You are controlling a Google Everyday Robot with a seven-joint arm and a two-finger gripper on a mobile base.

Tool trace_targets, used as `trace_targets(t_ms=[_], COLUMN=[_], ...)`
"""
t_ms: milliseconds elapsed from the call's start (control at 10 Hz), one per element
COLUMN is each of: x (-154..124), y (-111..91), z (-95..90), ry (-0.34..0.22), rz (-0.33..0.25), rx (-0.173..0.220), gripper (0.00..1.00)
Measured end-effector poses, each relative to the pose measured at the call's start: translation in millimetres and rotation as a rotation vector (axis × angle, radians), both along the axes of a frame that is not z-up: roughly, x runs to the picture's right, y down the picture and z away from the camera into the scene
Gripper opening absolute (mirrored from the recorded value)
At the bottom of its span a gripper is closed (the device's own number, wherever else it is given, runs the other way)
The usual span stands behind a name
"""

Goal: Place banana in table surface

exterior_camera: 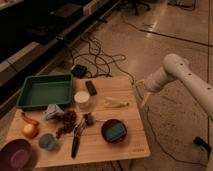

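The pale yellow banana point(116, 103) lies flat on the wooden table surface point(127, 142), right of the white cup point(82, 99). My gripper point(144, 102) hangs off the white arm just beyond the table's right edge, a short way right of the banana and apart from it. Nothing shows in the gripper.
A green tray point(44, 90) sits at the back left. A black remote point(91, 87), a bowl with a teal sponge point(114, 131), a black utensil point(76, 141), grapes point(65, 123), an orange fruit point(29, 130), a red-orange curved item point(29, 119), a blue cup point(47, 141) and a purple bowl point(16, 155) crowd the table. Cables point(95, 60) lie on the floor behind.
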State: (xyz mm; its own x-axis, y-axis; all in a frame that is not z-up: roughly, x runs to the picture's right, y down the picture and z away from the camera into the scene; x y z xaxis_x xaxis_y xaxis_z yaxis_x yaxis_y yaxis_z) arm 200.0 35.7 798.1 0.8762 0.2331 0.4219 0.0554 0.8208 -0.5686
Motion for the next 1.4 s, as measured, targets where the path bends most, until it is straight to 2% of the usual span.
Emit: trace_targets(t_ms=[100,300,600,700,800,1100,1400], x=[0,-11,-51,-66,-73,-86,-90], y=[-1,-11,-28,-29,-28,-14,-3], z=[0.3,7.8,28.3,36.5,43.5,67.3,84.8], ry=[0.003,0.061,0.134,0.162,0.172,0.188,0.173], rz=[-0.007,-0.081,-0.206,-0.262,-0.29,-0.338,-0.353], rx=[0.0,-0.001,0.001,0.005,0.02,0.076,0.129], gripper=[0.8,0.8,0.8,0.8,0.8,0.8,0.8])
